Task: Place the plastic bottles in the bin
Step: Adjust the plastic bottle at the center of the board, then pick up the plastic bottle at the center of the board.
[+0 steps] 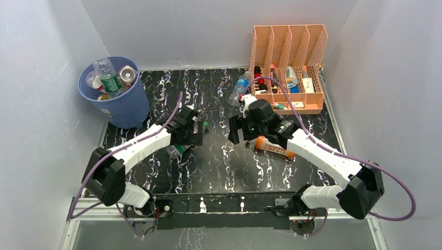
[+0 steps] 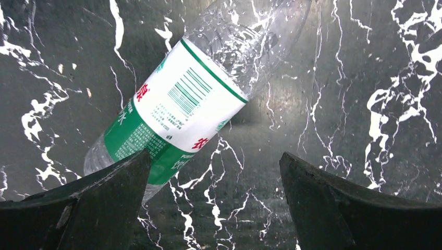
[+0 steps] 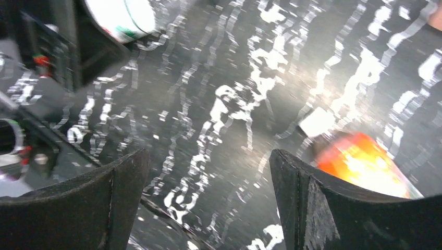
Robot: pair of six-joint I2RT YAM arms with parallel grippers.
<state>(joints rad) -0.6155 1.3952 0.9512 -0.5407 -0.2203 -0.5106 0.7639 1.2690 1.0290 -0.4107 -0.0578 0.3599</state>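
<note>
The blue bin (image 1: 122, 107) stands at the far left with several bottles (image 1: 108, 75) inside. A clear bottle with a green and white label (image 2: 177, 112) lies on the black marbled table under my left gripper (image 1: 193, 136), which is open; the bottle lies ahead of the left finger, not between the jaws. It shows in the top view (image 1: 176, 151) too. An orange bottle (image 1: 273, 148) lies beside my right gripper (image 1: 238, 133), which is open and empty; the bottle shows blurred behind the right finger (image 3: 365, 164). A clear blue-label bottle (image 1: 240, 88) lies by the organizer.
A peach file organizer (image 1: 289, 65) with small bottles and tubes stands at the back right. A small green cap (image 1: 206, 125) lies between the grippers. White walls close in the table on three sides.
</note>
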